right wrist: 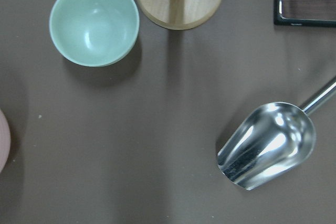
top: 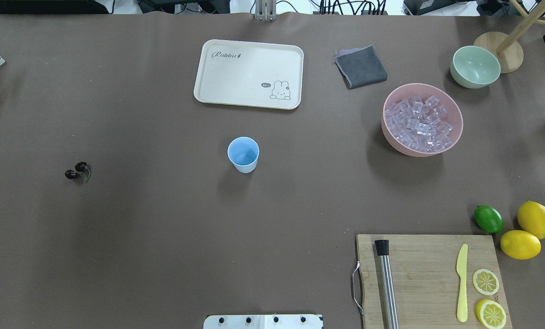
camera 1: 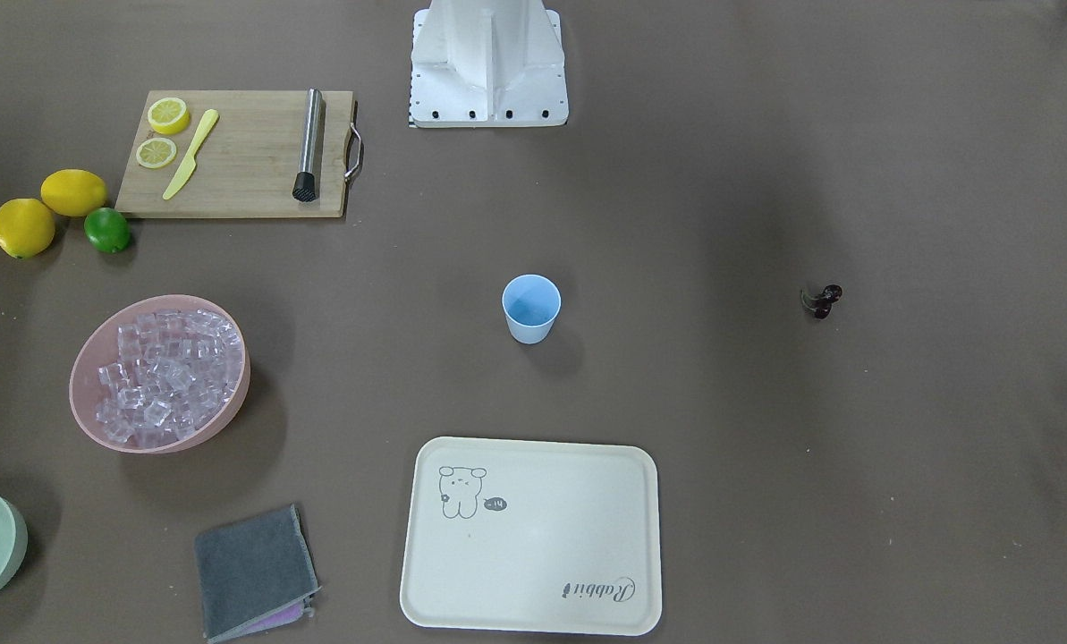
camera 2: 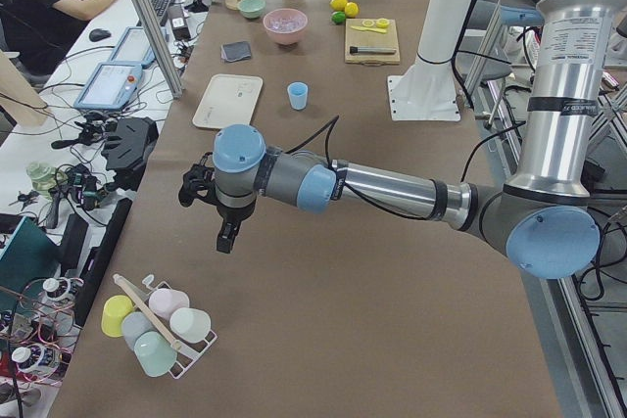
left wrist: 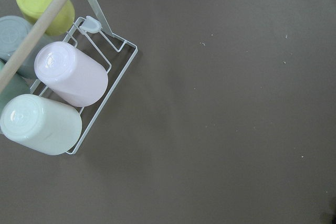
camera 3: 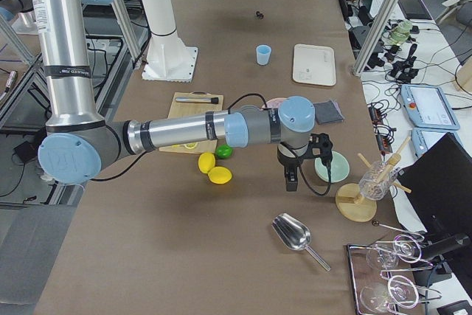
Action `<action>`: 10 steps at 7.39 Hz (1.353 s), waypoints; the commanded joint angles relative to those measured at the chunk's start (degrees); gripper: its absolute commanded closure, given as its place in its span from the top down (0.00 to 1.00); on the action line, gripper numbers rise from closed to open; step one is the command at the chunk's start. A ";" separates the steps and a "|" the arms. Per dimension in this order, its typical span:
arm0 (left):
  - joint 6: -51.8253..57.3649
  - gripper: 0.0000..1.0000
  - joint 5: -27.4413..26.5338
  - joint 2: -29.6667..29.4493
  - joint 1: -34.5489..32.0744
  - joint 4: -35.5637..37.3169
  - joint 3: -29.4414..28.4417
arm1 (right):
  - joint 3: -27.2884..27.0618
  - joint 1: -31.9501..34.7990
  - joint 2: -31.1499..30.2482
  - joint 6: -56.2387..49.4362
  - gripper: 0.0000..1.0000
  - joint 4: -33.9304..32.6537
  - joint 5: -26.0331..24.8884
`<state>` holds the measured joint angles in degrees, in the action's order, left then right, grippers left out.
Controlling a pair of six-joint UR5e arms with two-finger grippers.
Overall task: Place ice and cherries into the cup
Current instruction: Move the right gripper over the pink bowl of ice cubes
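The cup (camera 1: 530, 309) stands mid-table, cherries (camera 1: 823, 300) and ice (camera 1: 166, 376) well apart either side. My left gripper (camera 2: 224, 240) hangs by the cup rack (camera 2: 157, 325), right gripper (camera 3: 290, 181) near the green bowl (right wrist: 94, 22); their openings I cannot tell.

Even, soft overhead light; faint shadows beside the cup (camera 1: 530, 309) and pink bowl (camera 1: 220, 420); glare on the metal scoop (right wrist: 268, 148).

The left arm (camera 2: 382, 185) rises on an upright column, bends at the elbow and stretches its forearm out nearly level. Its wrist turns the left tool (camera 2: 226, 240) to point straight down. The right arm (camera 3: 181, 130) takes the same pose, forearm level and right tool (camera 3: 290, 180) hanging straight down. Both tools appear only in the side views, so how their jaws stand cannot be told.
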<state>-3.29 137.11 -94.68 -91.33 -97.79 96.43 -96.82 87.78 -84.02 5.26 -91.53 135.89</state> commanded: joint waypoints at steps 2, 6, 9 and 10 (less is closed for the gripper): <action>-0.05 0.98 0.00 0.46 0.01 0.05 0.60 | -3.03 -13.99 5.43 8.82 0.99 0.30 -1.23; 0.04 0.98 0.00 0.29 0.01 -0.03 0.69 | 2.40 -28.76 10.43 38.29 0.94 16.86 -6.24; 0.13 0.98 0.00 0.20 0.01 -0.12 0.51 | 5.32 -33.64 12.21 43.16 0.90 19.81 -12.67; 0.13 0.98 0.00 0.28 0.01 -0.12 0.51 | 6.19 -33.73 12.21 43.16 0.85 19.90 -12.67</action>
<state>-3.17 137.11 -94.46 -91.32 -97.88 96.96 -91.65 54.52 -71.98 47.94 -71.94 123.73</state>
